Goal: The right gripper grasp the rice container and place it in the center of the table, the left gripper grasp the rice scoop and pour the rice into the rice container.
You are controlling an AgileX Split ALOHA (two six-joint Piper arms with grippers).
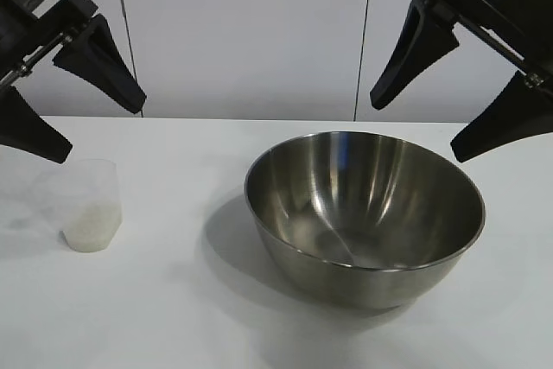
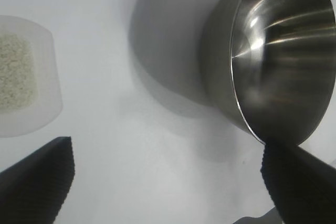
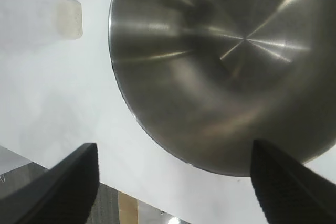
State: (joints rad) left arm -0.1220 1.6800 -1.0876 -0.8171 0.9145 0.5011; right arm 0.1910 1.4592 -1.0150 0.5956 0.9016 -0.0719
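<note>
Steel rice container [image 1: 364, 213] round, shiny; clear tapered rice scoop [image 1: 90, 206] holds rice [image 1: 89, 229]; both claws spread.

No text, label, brand, number or sign can be read in any of the three views. The rice container [image 1: 364, 213], the rice scoop [image 1: 90, 205] and the white tabletop [image 1: 155, 317] carry no print or marks. The black fingers of the left gripper [image 1: 71, 105] and the right gripper [image 1: 454, 92] are likewise bare of any lettering.
</note>
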